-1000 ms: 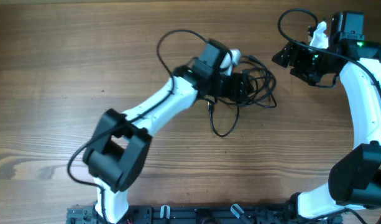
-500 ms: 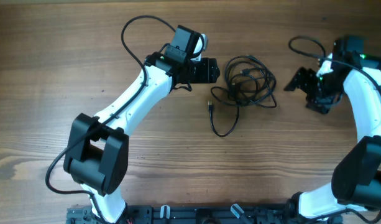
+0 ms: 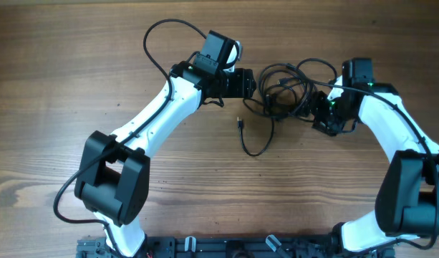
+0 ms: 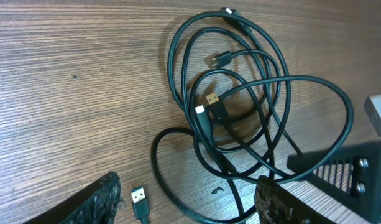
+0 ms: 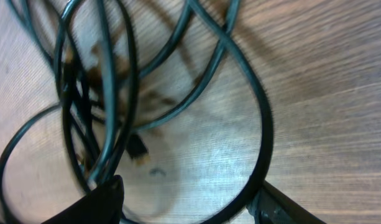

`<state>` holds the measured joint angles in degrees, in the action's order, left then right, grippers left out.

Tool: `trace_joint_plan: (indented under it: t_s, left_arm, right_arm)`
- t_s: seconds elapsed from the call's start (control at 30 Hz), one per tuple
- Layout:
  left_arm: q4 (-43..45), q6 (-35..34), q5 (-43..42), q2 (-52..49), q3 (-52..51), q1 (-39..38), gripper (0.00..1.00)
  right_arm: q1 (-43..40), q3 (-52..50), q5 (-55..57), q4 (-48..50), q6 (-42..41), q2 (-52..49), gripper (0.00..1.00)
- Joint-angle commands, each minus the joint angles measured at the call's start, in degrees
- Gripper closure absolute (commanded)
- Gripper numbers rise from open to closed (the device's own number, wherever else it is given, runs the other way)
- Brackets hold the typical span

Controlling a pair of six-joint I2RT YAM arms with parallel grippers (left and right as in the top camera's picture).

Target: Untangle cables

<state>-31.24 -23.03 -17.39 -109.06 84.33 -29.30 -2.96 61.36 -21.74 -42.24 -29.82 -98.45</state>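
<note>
The left pincer (image 3: 248,83) hangs at the left edge of the cables (image 3: 285,92). Its fingers (image 4: 102,200) are spread wide and grip nothing. A loose plug (image 4: 139,200) and a curl of cord lie on the table (image 3: 76,72) between them. The cables sit as a tangled coil of loops, one strand trailing toward the robot's base. The right pincer (image 3: 316,107) is at the coil's right edge, likewise spread apart. A loop runs between its fingers, though blur hides whether it touches them.

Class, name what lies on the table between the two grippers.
The tangled cables, between left gripper and right gripper; the overhead view shows it.
</note>
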Motion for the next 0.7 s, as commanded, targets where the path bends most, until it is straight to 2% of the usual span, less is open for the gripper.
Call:
trace_joint_plan:
  t_s: [0.0, 0.03, 0.07, 0.1, 0.13, 0.17, 0.23, 0.3, 0.33, 0.37, 0.43, 0.47, 0.57, 0.67]
  left_arm:
    - [-0.6, 0.1, 0.6, 0.6, 0.4, -0.2, 0.29]
    - [-0.7, 0.1, 0.6, 0.6, 0.4, -0.2, 0.29]
    - [-0.7, 0.1, 0.6, 0.6, 0.4, -0.2, 0.29]
    - [-0.7, 0.1, 0.6, 0.6, 0.4, -0.2, 0.29]
    - [-0.7, 0.1, 0.5, 0.6, 0.4, -0.2, 0.29]
    - [-0.7, 0.1, 0.5, 0.6, 0.4, -0.2, 0.31]
    - [-0.1, 0.2, -0.7, 1.4, 0.4, 0.0, 0.33]
    - [1.0, 2.9, -7.5, 3.4, 0.4, 0.0, 0.3]
    - [2.6, 5.5, -14.2, 5.4, 0.4, 0.0, 0.28]
    - [4.7, 5.5, -17.8, 7.0, 0.4, 0.0, 0.19]
    - [7.2, 4.3, -21.0, 7.7, 0.4, 0.0, 0.12]
    - [8.7, 1.3, -22.3, 7.8, 0.4, 0.0, 0.1]
    - [7.8, 0.2, -22.2, 7.8, 0.4, -0.1, 0.11]
    - [5.7, 0.3, -19.5, 7.8, 0.4, 0.0, 0.12]
  right_arm:
    - [0.3, -4.0, -0.3, 7.1, -11.0, -1.4, 0.44]
    - [0.4, -4.7, -1.0, 8.8, -11.3, -1.5, 0.46]
    - [0.5, -5.8, -2.0, 10.8, -11.3, -1.5, 0.53]
    - [0.5, -6.3, -2.7, 12.0, -11.0, -1.5, 0.68]
    - [0.5, -6.3, -2.9, 12.7, -9.9, -1.5, 0.9]
    - [0.5, -6.1, -5.5, 12.9, -6.4, -1.2, 0.96]
    - [0.5, -2.2, -13.3, 9.6, 4.3, 0.9, 0.95]
    - [0.7, 4.9, -15.6, 0.9, 14.0, 3.8, 0.96]
    - [1.5, 11.0, -16.3, -7.0, 22.2, 5.7, 0.96]
    - [3.0, 15.3, -15.8, -12.2, 26.7, 6.7, 0.96]
    - [5.5, 18.1, -13.7, -14.1, 26.7, 7.7, 0.96]
    - [7.3, 18.1, -13.7, -13.8, 26.2, 8.1, 0.96]
    - [9.0, 18.3, -12.2, -13.4, 20.3, 8.3, 0.96]
    - [8.9, 23.8, -12.9, -17.8, 22.5, 10.0, 0.96]
